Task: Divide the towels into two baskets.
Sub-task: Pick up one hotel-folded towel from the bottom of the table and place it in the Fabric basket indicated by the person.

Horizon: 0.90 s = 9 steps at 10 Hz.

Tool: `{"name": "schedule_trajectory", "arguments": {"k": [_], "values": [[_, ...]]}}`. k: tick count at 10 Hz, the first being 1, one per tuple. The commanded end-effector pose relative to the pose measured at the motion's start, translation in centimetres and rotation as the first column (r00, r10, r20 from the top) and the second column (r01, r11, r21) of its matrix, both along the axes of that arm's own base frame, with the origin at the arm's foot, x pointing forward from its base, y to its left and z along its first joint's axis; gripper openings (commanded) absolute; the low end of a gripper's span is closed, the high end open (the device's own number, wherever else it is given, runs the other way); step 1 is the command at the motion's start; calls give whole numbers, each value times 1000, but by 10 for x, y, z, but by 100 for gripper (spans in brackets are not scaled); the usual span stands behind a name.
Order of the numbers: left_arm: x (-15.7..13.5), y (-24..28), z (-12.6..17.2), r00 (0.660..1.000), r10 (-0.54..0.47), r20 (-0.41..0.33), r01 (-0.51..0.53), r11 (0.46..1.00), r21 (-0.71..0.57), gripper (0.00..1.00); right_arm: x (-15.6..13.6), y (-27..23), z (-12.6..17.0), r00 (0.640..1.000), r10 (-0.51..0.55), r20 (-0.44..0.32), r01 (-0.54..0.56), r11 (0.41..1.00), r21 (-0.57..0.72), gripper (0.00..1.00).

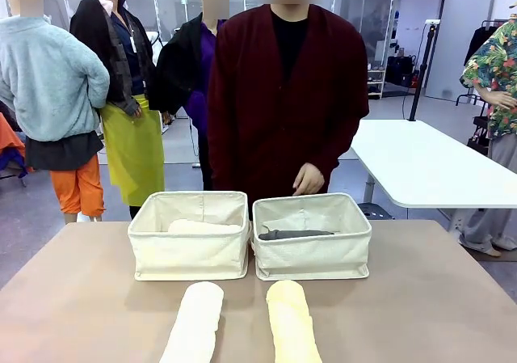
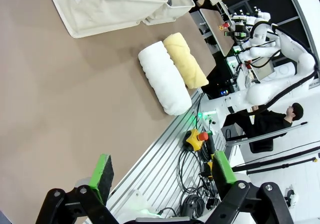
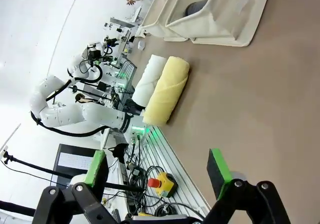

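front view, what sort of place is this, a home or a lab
Most likely a robotics lab or workshop, not a home: a yellow emergency-stop box and loose cables sit by the slotted metal rail at the edge of the table, and a white work table stands on open floor behind.

white towel: cut by bottom edge | yellow towel: likewise | grey towel: mostly behind basket wall

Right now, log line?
left gripper open; right gripper open; white terry roll, yellow terry roll: table; grey terry roll: right cream canvas basket
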<state>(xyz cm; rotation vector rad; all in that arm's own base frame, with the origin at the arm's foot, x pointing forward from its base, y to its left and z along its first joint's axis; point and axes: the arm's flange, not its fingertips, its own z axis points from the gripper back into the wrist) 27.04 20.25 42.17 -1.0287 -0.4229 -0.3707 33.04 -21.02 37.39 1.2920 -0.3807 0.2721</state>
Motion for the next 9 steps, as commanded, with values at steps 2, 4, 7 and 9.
{"name": "schedule_trajectory", "arguments": {"k": [2, 4, 7, 9], "values": [[-3, 2, 2, 1000, -4, 6, 4, 1000, 3, 100, -5, 2, 4, 1000, 3, 9, -3, 1000, -9, 100], [-3, 2, 2, 1000, -4, 6, 4, 1000, 3, 100, -5, 2, 4, 1000, 3, 9, -3, 1000, -9, 100], [-3, 2, 2, 1000, -4, 6, 4, 1000, 3, 100, -5, 20, 13, 990, -105, -94, 94, 989, -112, 100], [-3, 2, 2, 1000, -4, 6, 4, 1000, 3, 100, -3, 95, 11, 960, -241, -145, 210, 957, -200, 100]]}}
